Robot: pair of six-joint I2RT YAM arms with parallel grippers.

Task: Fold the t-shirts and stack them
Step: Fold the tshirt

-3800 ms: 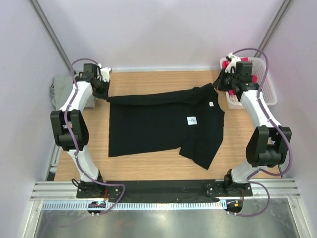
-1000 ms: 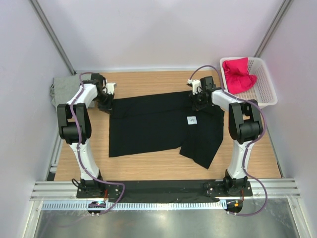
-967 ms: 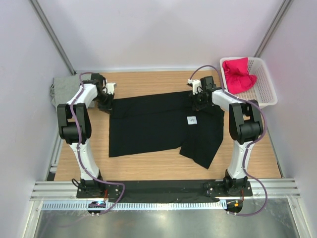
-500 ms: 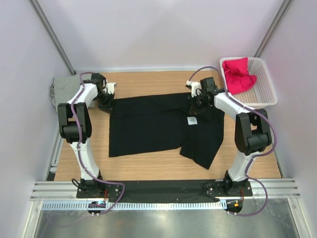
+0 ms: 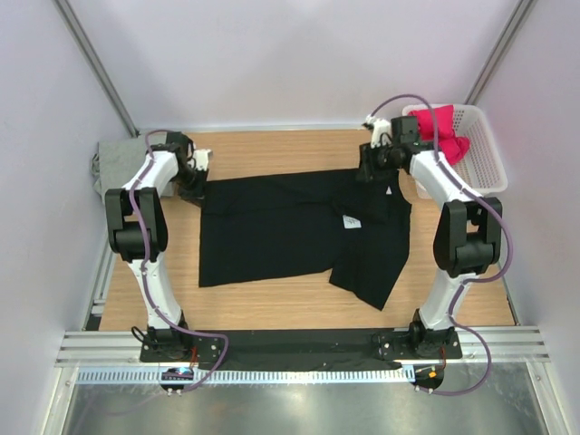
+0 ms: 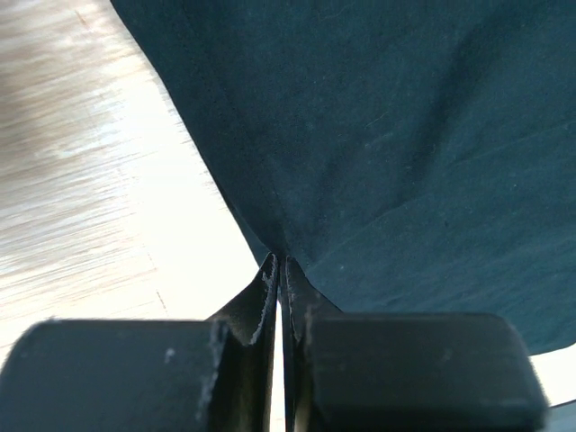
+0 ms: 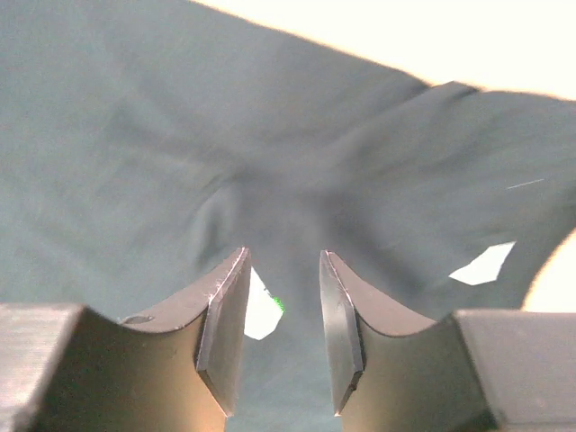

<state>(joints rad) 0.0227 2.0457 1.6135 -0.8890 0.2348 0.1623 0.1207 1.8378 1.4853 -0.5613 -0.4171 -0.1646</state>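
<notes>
The black t-shirt point(image 5: 290, 227) lay spread flat on the table point(image 5: 272, 149). My left gripper point(image 6: 281, 270) pinched its far-left hem corner, as an anchor I judged; my right gripper point(image 7: 283, 270) hovered over the shirt's far edge, jaws narrowly parted, holding nothing

Shows soft, matt, finely woven cloth in the black t-shirt point(image 5: 272, 227), faintly creased. Same dull cloth in the magenta-red shirt point(image 5: 433, 122) and the grey shirt point(image 5: 113, 163). Pale grained wood on the table point(image 5: 272, 149), shining under glare. White plastic mesh for the basket point(image 5: 485, 172). Smooth, dark, matt fingers point(image 7: 225, 324) on the right gripper point(image 7: 283, 261). Dull grey metal along the near rail point(image 5: 299, 349).
</notes>
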